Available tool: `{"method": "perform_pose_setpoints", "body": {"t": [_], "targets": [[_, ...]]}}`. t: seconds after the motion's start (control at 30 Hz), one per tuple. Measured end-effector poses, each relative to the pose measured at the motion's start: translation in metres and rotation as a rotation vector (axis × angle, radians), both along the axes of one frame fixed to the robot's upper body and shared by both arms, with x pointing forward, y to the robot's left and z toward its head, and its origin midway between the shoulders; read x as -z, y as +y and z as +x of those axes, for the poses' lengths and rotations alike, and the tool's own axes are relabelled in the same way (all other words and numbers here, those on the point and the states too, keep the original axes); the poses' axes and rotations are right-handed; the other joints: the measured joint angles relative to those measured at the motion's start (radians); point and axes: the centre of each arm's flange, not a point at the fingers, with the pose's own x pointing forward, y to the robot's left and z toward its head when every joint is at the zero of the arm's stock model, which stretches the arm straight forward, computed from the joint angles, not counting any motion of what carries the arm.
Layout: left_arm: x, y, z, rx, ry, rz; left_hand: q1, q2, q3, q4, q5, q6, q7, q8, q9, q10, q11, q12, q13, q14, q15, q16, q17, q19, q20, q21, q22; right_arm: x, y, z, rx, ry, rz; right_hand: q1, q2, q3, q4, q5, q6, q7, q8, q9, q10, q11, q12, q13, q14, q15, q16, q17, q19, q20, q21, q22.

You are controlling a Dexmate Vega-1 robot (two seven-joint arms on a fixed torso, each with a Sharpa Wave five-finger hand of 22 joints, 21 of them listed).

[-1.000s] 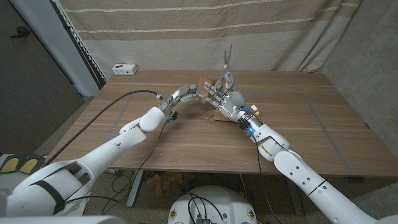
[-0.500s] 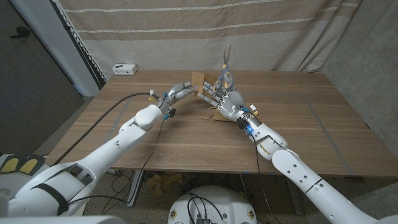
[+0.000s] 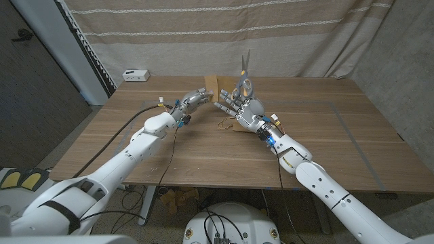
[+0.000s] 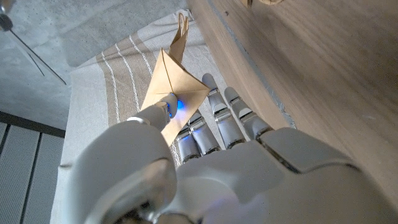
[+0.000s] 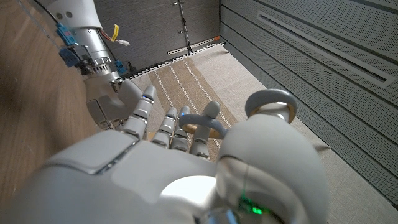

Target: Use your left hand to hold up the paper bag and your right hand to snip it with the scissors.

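In the head view my left hand (image 3: 192, 100) pinches a small brown paper bag (image 3: 210, 83) and holds it off the table near the far edge. The left wrist view shows the bag (image 4: 173, 82) between thumb and fingers, its handle (image 4: 181, 26) pointing away. My right hand (image 3: 243, 109) stands just right of the bag and grips grey-handled scissors (image 3: 245, 73) with the blades pointing up. The scissors' handle loops (image 5: 271, 103) sit around its thumb and fingers in the right wrist view, where my left hand (image 5: 115, 103) is seen beyond. Scissors and bag are slightly apart.
A piece of brown paper (image 3: 234, 126) lies on the wooden table (image 3: 203, 149) under my right hand. A small white box (image 3: 135, 74) sits at the far left corner. A striped curtain (image 3: 203, 34) hangs behind the table.
My left hand has drawn the bag a little left and toward the far edge, away from my right hand. The right hand and scissors have barely moved.
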Motion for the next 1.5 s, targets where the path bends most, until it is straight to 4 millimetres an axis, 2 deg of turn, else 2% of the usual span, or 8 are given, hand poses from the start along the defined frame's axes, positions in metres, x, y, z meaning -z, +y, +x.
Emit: {"method": "perform_pose_setpoints", "body": {"t": [0.27,0.83,0.93,1.0,1.07,1.17,1.27,1.5], "targets": [[-0.001,-0.002,0.007,0.127,0.095,-0.084,0.004,-0.004,0.01,0.018,-0.001,0.0,0.0,0.007,0.015,-0.011,0.0,0.005,-0.007,-0.02,0.002,-0.004,0.005,-0.011,0.0,0.008,-0.002,0.0,0.002,0.0,-0.015,0.002,-0.005,0.0,0.0,0.0,0.0,0.0,-0.004,0.004,-0.005,-0.009,-0.003,0.003,-0.007,0.0,0.0,0.0,0.0,-0.003,0.0,0.0,-0.004,0.0],[0.003,-0.008,0.015,0.264,0.193,-0.205,0.015,-0.015,0.015,0.023,-0.01,0.009,0.009,0.012,0.016,-0.013,0.002,0.025,-0.005,-0.03,0.002,0.001,0.03,-0.023,-0.002,0.025,-0.003,0.006,-0.002,-0.002,-0.022,0.024,-0.028,0.0,0.0,0.003,-0.003,0.0,0.0,0.007,-0.011,-0.019,-0.003,0.003,-0.015,0.0,0.004,0.004,-0.007,-0.001,0.006,0.006,-0.011,0.0],[0.003,-0.009,0.016,0.285,0.209,-0.226,0.025,-0.025,0.015,0.023,-0.013,0.009,0.009,0.012,0.016,-0.011,0.0,0.04,0.0,0.031,0.0,0.034,0.062,-0.027,0.002,0.042,0.0,0.008,-0.003,-0.002,-0.021,0.033,-0.033,0.0,0.0,0.003,-0.003,0.0,0.0,0.007,-0.012,-0.023,-0.003,0.003,-0.015,0.0,0.004,0.004,-0.007,0.0,0.007,0.007,-0.011,0.0],[0.003,-0.011,0.017,0.304,0.22,-0.243,0.062,-0.024,-0.031,-0.011,-0.023,0.009,0.009,0.012,0.016,0.0,0.003,0.044,-0.006,0.101,-0.013,0.103,0.145,-0.039,-0.001,0.071,0.017,0.009,-0.005,-0.003,-0.019,0.039,-0.038,0.0,0.0,0.003,-0.003,0.0,0.0,0.007,-0.012,-0.025,-0.003,0.003,-0.015,-0.001,0.004,0.004,-0.007,0.0,0.007,0.007,-0.015,0.0],[0.003,-0.012,0.017,0.318,0.23,-0.256,0.107,-0.02,-0.109,-0.04,-0.023,0.017,0.017,0.012,0.015,0.014,0.016,0.043,-0.025,0.115,-0.022,0.216,0.3,-0.058,0.0,0.121,0.057,0.01,-0.006,-0.003,-0.019,0.043,-0.043,0.0,0.0,0.003,-0.003,0.0,-0.004,0.011,-0.012,-0.026,-0.003,0.003,-0.015,-0.003,0.004,0.004,-0.007,0.0,0.007,0.007,-0.015,0.0],[0.002,-0.016,0.018,0.35,0.25,-0.287,0.141,-0.014,-0.171,-0.043,-0.023,0.021,0.022,0.011,0.003,0.025,0.026,0.026,-0.03,0.103,-0.025,0.317,0.437,-0.075,0.001,0.17,0.096,0.013,-0.008,-0.004,-0.019,0.052,-0.051,0.0,0.0,0.003,-0.003,-0.004,-0.005,0.013,-0.013,-0.026,-0.003,0.003,-0.015,-0.003,0.004,0.004,-0.007,0.0,0.007,0.007,-0.015,0.0],[0.001,-0.018,0.018,0.375,0.269,-0.318,0.155,-0.008,-0.192,-0.039,-0.023,0.021,0.022,0.011,-0.004,0.029,0.028,0.02,-0.03,0.089,-0.018,0.349,0.476,-0.079,0.004,0.19,0.11,0.015,-0.009,-0.004,-0.021,0.058,-0.055,0.0,0.0,0.003,-0.003,-0.004,-0.005,0.013,-0.015,-0.026,-0.003,0.003,-0.018,-0.003,0.004,0.004,-0.01,0.0,0.007,0.007,-0.019,0.0],[-0.001,-0.024,0.018,0.437,0.301,-0.371,0.155,-0.008,-0.198,-0.032,-0.023,0.021,0.022,0.011,-0.004,0.029,0.028,0.02,-0.03,0.07,-0.016,0.362,0.49,-0.089,0.004,0.206,0.12,0.022,-0.013,-0.005,-0.022,0.074,-0.067,-0.004,0.004,0.003,-0.003,-0.004,-0.011,0.018,-0.011,-0.023,-0.009,0.009,-0.021,-0.003,0.004,0.004,-0.01,0.0,0.007,0.007,-0.019,0.005]]}}
